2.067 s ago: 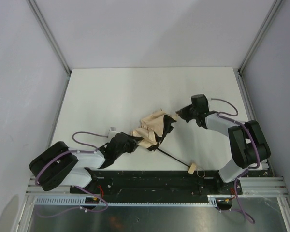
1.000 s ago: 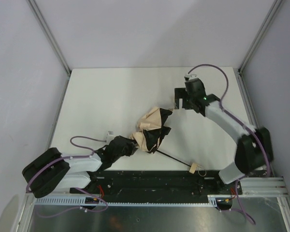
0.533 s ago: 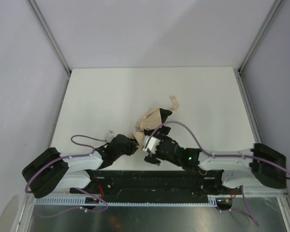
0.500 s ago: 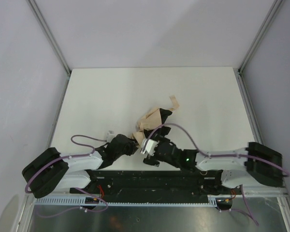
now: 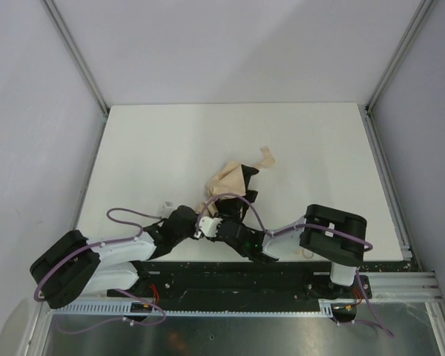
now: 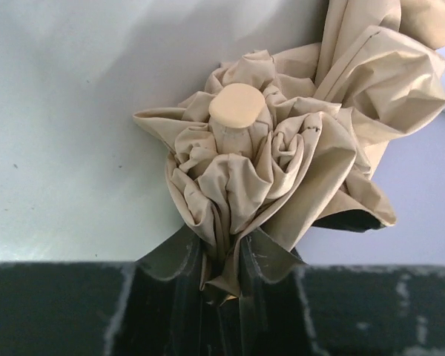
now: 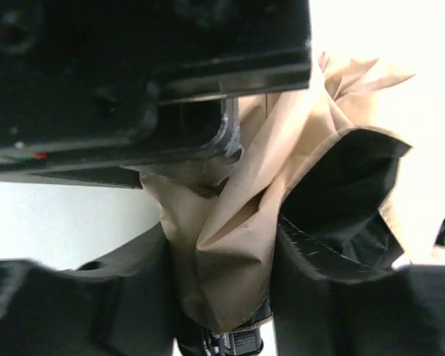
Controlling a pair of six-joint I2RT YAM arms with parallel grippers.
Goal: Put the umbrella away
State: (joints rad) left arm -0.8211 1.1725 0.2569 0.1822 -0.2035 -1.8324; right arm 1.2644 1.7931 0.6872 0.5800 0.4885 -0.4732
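Note:
The umbrella (image 5: 226, 180) lies as a crumpled beige bundle with a dark lining near the table's front middle. Its shaft and handle are hidden under my right arm. My left gripper (image 5: 196, 217) is shut on the bunched fabric just below the round tan cap (image 6: 238, 107); the pinch shows in the left wrist view (image 6: 222, 259). My right gripper (image 5: 210, 225) sits right beside it. Its jaws are closing on a thick fold of beige fabric (image 7: 237, 222), seen in the right wrist view (image 7: 222, 282). The left gripper's black body (image 7: 133, 74) fills the top of that view.
A loose tan strap (image 5: 268, 156) sticks out from the bundle's far right side. The white table (image 5: 170, 141) has metal frame posts at its far corners and a black rail along the near edge. Both arms lie low along that near edge.
My right arm swung from the far right of the table back to the near edge and closed in on the umbrella beside the left gripper. The bundle got tighter; the strap came free.

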